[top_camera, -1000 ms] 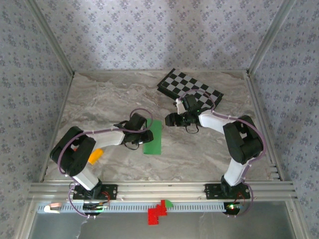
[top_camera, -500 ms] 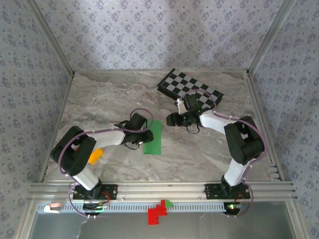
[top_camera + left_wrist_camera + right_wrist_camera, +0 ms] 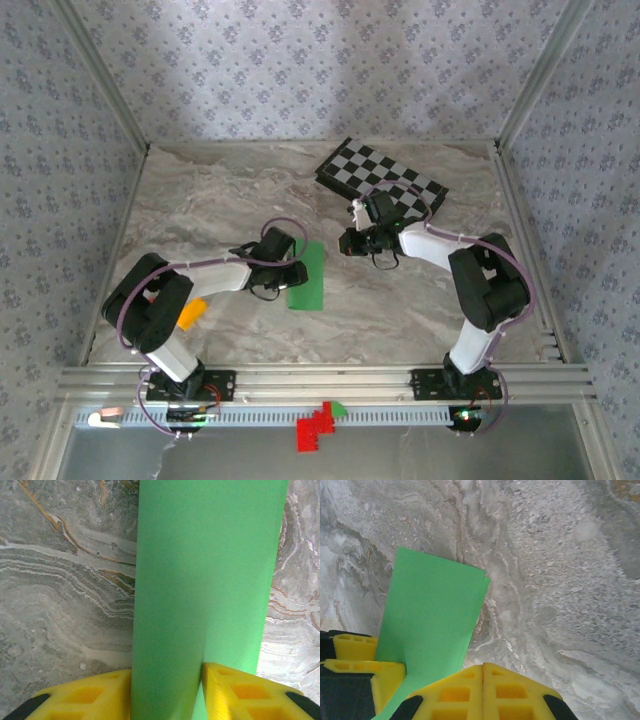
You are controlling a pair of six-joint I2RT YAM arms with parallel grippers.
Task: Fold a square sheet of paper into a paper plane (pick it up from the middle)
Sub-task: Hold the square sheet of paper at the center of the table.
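Paper [image 3: 307,277], folded to a strip, is seen mid table [image 3: 200,200], one edge between the parted fingers of L gripper [image 3: 166,692]. R gripper [image 3: 483,685], near the far end, is closed on nothing. Thin, light, floppy, easily creased: best pinched lightly at an edge.

The tabletop [image 3: 200,200] is marble-patterned, pale grey and cream with swirling veins. In the left wrist view the veins read as grey bands with thin rust-orange streaks.

Three walls close it in: a back wall [image 3: 320,70], a left wall [image 3: 50,200] and a right wall [image 3: 590,180], all papered in grey-lilac with a small repeating floral motif. A soft, brighter patch of light falls on the middle of the back wall.

Slanting aluminium posts [image 3: 102,75] rise from the far corners. A ribbed aluminium rail [image 3: 320,380] runs along the near edge, with a white slotted strip [image 3: 400,413] just beyond it.
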